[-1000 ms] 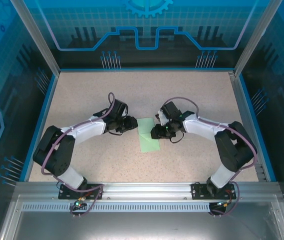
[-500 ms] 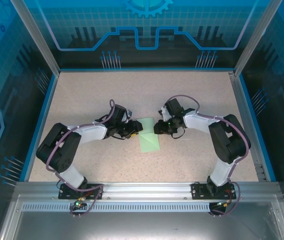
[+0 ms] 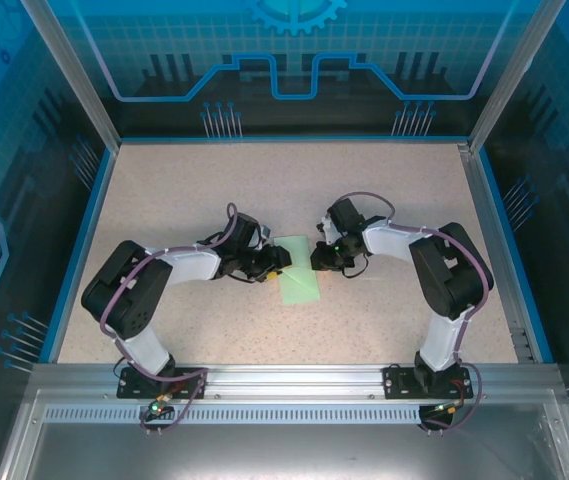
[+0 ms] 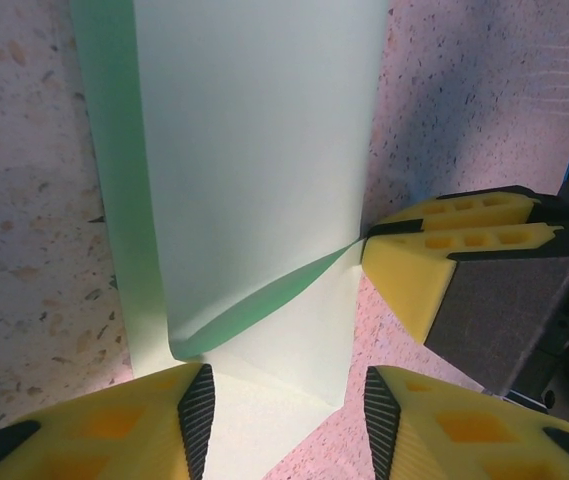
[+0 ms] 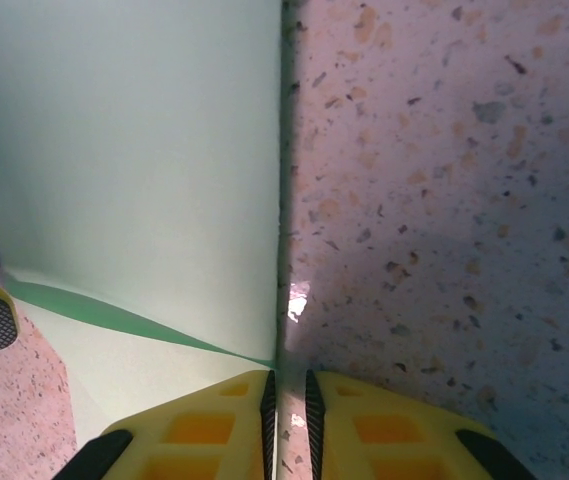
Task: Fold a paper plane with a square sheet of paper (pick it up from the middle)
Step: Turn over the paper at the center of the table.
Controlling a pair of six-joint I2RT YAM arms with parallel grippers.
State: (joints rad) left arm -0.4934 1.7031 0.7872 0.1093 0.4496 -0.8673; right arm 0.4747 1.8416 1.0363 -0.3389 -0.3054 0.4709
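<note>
From above, the paper (image 3: 301,283) lies flat mid-table (image 3: 184,180), a long folded strip running from 12 to 6 o'clock. The left gripper (image 3: 280,260) meets it near the middle of its length from 9 o'clock and the right gripper (image 3: 316,259) from 3 o'clock. Probably they face each other this way so one can steady the sheet while the other works a flap.

In the left wrist view, the paper (image 4: 264,130) stretches up to 12 o'clock. Its near corner sits between the left gripper's (image 4: 289,400) jaws, which stand half apart and astride it without pinching. A top layer lifts toward 3 o'clock, where the right gripper's (image 4: 369,237) tip touches the edge.

In the right wrist view, the right gripper (image 5: 290,385) at 6 o'clock is drawn to a thin slit. The paper's (image 5: 134,150) straight edge runs down into that slit, so it appears to nip the raised layer, probably to pull a fold across.
</note>
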